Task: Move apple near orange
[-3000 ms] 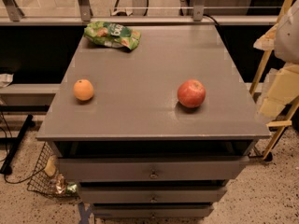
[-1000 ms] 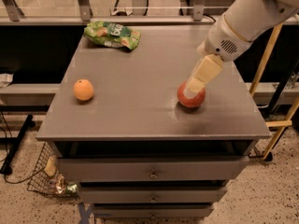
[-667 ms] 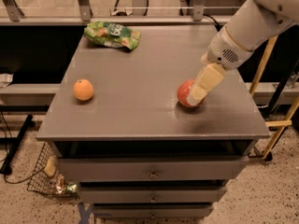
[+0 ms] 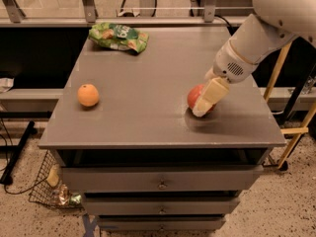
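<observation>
Down at the near edge, the grey cabinet's top drawer (image 4: 160, 179) sits closed, and more drawer fronts stack below it. On the floor at the near left, a wire basket (image 4: 45, 187) leans against the cabinet with some bits inside. Up on the grey tabletop (image 4: 148, 83), the action is on the right. The apple (image 4: 193, 96) rests on the surface, closer to the near edge than the far one. The gripper (image 4: 205, 102) is right down on it, its cream-coloured end slanting across the fruit's right half and hiding that side. Whether it has hold of the apple, or how wide it stands, cannot be told from here. The white arm (image 4: 256, 38) angles up and away to the far right corner. Over on the left, at about the same depth, the orange (image 4: 88, 95) sits alone, well apart from the apple. At the far left of the top lies a green snack bag (image 4: 118, 37), crumpled and flat.
</observation>
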`<move>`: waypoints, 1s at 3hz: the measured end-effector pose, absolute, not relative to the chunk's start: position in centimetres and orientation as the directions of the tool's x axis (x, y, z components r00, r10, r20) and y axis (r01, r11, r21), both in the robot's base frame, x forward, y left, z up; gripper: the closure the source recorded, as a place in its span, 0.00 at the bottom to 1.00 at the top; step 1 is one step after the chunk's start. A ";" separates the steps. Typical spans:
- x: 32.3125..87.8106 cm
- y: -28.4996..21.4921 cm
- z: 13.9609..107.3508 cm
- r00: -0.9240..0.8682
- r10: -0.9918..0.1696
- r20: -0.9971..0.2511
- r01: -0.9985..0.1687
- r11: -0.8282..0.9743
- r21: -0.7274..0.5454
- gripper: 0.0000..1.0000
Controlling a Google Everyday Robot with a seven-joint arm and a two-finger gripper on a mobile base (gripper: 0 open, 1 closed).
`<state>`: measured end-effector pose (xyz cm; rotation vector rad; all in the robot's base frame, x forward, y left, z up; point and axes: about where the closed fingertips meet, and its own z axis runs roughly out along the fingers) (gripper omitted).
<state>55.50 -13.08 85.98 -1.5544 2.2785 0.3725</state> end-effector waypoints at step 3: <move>56.2 -11.6 89.0 -0.209 -0.825 -0.526 -0.960 0.277 -0.053 0.94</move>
